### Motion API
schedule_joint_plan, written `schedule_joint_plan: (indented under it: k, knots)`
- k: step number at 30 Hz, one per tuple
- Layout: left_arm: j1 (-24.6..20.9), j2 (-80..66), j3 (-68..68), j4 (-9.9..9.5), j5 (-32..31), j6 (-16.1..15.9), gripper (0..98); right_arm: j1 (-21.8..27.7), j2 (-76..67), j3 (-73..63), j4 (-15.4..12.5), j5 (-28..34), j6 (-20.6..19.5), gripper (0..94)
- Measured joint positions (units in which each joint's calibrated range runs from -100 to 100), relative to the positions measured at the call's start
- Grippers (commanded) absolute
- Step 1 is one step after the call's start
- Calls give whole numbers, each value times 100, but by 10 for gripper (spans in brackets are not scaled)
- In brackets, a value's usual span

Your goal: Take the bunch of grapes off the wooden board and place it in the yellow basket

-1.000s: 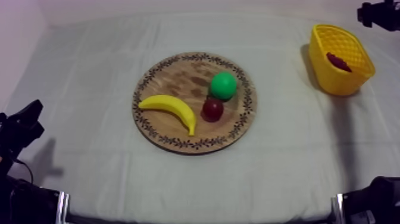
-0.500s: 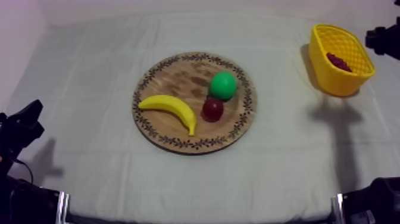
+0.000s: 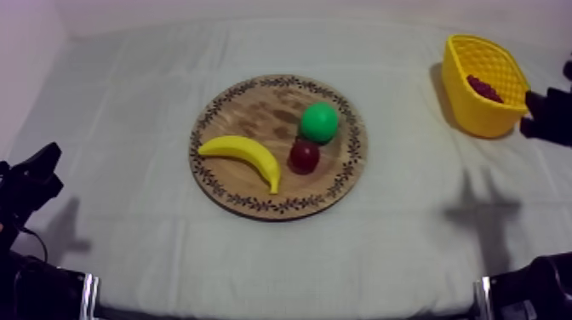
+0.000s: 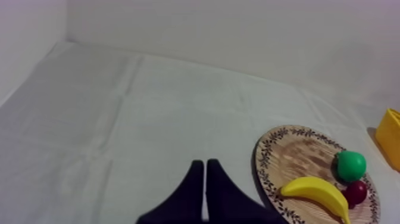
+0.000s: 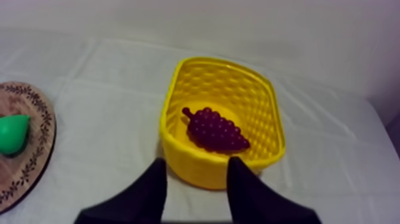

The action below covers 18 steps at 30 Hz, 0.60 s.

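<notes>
Bunch of grapes (image 5: 215, 130) lies inside the yellow basket (image 5: 205, 170), far right on the table (image 3: 128, 102). Right gripper (image 5: 196, 162): fingers apart, nothing between them, just in front of the basket's near wall. Left gripper (image 4: 205, 162): fingers pressed together in a wedge, low at the left side over bare cloth. Wooden board (image 3: 255, 111) mid-table carries banana (image 3: 243, 153), pear (image 3: 319, 122) and small red fruit (image 3: 304, 156), the red fruit just beside the pear.

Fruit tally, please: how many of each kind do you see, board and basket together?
banana: 1
pear: 1
small red fruit: 1
bunch of grapes, in the yellow basket: 1
Total: 4
</notes>
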Motion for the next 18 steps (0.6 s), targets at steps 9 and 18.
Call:
schedule_joint_plan:
  k: [9,18]
  knots:
    - [0,0,0,0,0,0,1,-27,-1377,1185,-71,70,-93,146]
    - [0,0,0,0,0,0,1,-110,-2407,1676,-761,351,418,34]
